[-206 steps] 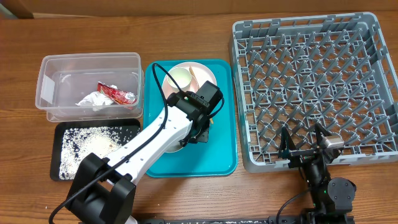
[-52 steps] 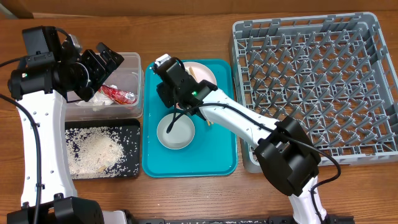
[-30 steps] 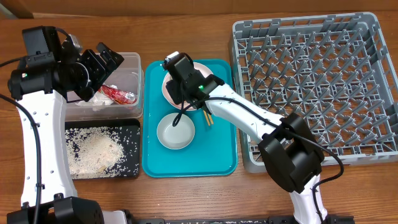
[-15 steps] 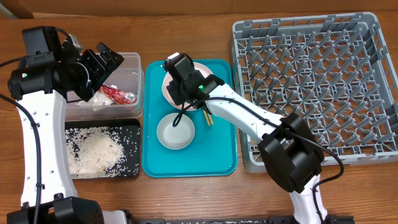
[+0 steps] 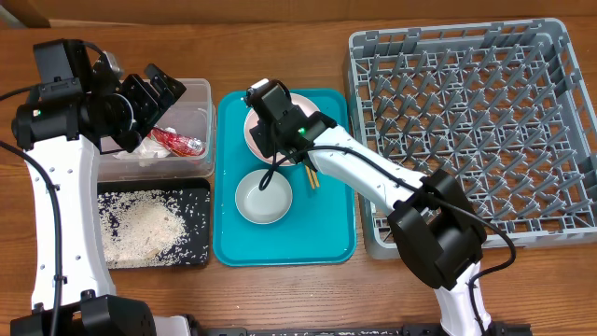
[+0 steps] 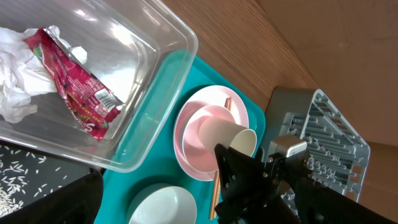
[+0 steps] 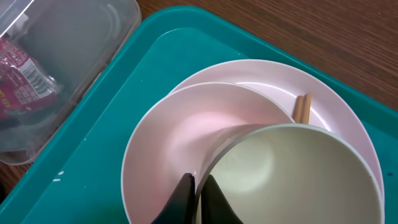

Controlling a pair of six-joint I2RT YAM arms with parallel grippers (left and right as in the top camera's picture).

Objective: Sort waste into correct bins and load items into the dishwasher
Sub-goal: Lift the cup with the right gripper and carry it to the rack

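The cup [image 7: 292,174] sits in a bowl [image 7: 180,137] on the plate [image 7: 339,106] at the tray's [image 5: 326,233] far end, mouth toward the right tool [image 7: 198,194], which grips its rim; the rack [image 5: 373,241] lies right of the tray, and the left tool [image 5: 166,86], released, hangs left of it

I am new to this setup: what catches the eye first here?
The right gripper pinches the rim of a white cup stacked on the pink plate in the teal tray. Left of the tray, the open left gripper hangs over a clear tub holding a red wrapper.
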